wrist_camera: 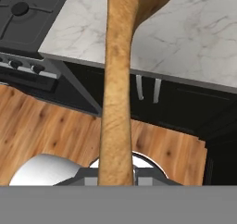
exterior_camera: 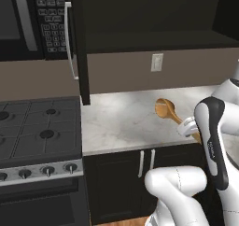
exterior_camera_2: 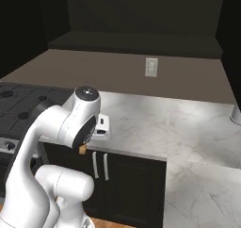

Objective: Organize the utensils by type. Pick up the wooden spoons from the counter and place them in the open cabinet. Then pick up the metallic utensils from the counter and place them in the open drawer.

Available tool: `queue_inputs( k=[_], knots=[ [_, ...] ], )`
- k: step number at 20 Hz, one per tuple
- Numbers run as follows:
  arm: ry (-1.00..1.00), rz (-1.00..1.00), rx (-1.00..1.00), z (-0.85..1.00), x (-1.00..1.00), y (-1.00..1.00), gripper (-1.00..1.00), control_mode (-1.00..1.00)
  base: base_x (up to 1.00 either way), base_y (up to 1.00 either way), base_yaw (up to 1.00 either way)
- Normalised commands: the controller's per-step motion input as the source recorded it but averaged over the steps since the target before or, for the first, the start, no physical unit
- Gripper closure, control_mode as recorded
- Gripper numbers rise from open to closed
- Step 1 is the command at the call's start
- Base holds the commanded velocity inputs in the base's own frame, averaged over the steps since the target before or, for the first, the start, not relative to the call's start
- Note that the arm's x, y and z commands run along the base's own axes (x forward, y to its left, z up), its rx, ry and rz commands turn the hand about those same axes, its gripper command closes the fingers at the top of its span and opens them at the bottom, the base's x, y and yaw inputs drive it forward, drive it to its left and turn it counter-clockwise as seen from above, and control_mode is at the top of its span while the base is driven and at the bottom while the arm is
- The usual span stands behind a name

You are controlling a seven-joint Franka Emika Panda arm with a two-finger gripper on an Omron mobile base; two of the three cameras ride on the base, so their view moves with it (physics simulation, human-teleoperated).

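In the left base view, the arm reaches up from the lower right and its gripper is closed on the handle of a wooden spoon. The spoon is lifted above the counter, its round bowl pointing left and away, the handle running back toward the near right into the hand. Above and to the left, the cabinet stands open, its door swung out toward the camera with a long silver handle on its edge. A stove sits to the left of the counter and a microwave hangs above it. A wall socket is on the far wall.

In the right base view, the arm's wrist hides most of the hand; a small piece of the spoon's handle end shows below it, over the near counter edge.

In the hand view, the spoon's handle runs straight up from between the jaws, which clamp it, with its bowl at the top over the marble. The wooden floor lies below.
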Motion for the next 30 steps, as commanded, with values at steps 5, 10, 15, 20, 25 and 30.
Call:
queue_inputs(
  k=[5,10,15,20,25,30],
  knots=[
    [0.0,0.0,0.0,0.0,0.0,0.0,1.0,1.0,0.0,0.0,0.0],
    [0.0,0.0,0.0,0.0,0.0,0.0,1.0,1.0,0.14,0.0,0.0],
    [0.0,0.0,0.0,0.0,0.0,0.0,1.0,1.0,0.37,0.0,0.0],
    [0.0,0.0,0.0,0.0,0.0,0.0,1.0,1.0,0.01,0.0,0.0],
    [-0.05,0.0,0.0,0.04,0.03,-0.01,1.0,-1.0,0.0,0.0,0.0],
    [-0.11,0.1,0.0,0.45,0.02,-0.02,1.0,-1.0,0.0,0.0,0.0]
  ],
)
